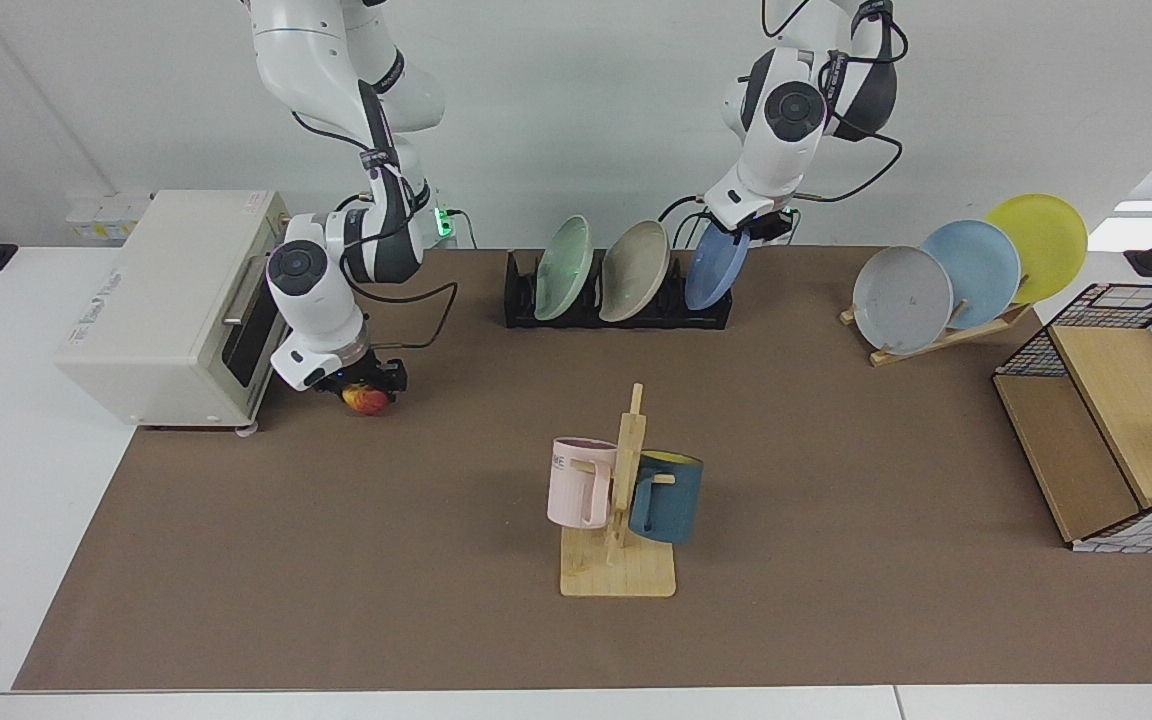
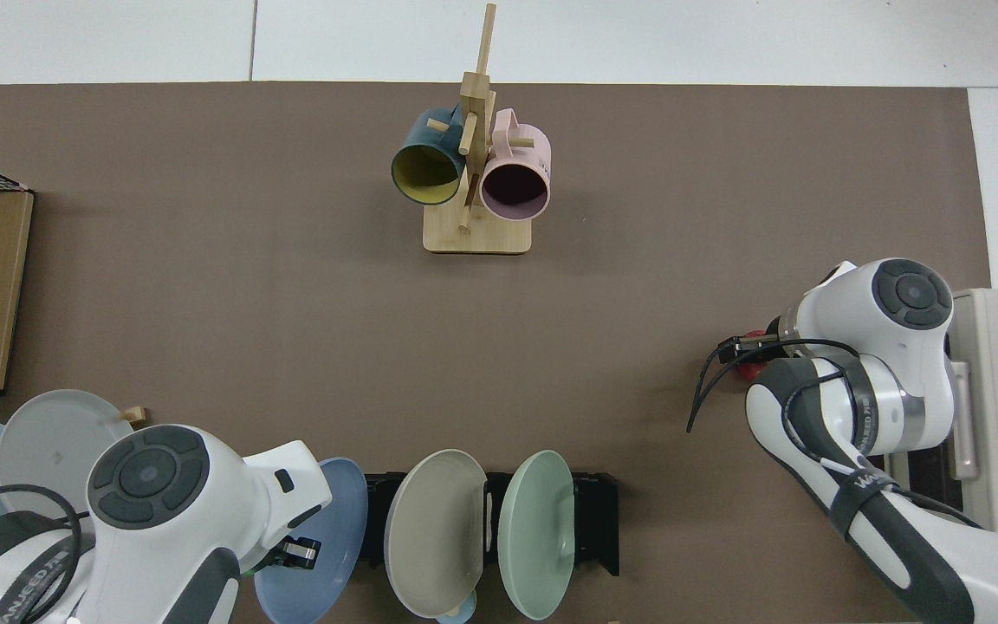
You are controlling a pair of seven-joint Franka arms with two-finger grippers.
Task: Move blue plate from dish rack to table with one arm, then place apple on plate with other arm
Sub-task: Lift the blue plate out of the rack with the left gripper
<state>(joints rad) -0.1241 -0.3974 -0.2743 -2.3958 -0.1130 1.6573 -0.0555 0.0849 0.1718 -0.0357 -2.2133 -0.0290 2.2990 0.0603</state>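
Note:
The blue plate (image 1: 714, 268) stands nearly on edge at the right end of the black dish rack (image 1: 616, 312), its lower rim at the rack. My left gripper (image 1: 761, 225) is shut on the plate's top rim. From above, the blue plate (image 2: 330, 533) leans beside the dish rack (image 2: 596, 529), with the left gripper (image 2: 295, 550) at its edge. The red and yellow apple (image 1: 368, 401) lies on the brown table (image 1: 836, 450) by the toaster oven. My right gripper (image 1: 366, 383) sits right over it. The apple (image 2: 752, 369) is mostly hidden under that arm from above.
A green plate (image 1: 564, 268) and a beige plate (image 1: 633, 270) stand in the rack. A mug tree (image 1: 624, 500) holds a pink and a dark blue mug mid-table. A wooden stand (image 1: 946, 335) bears grey, pale blue and yellow plates. A toaster oven (image 1: 171, 300) and a wire shelf (image 1: 1116, 420) flank the mat.

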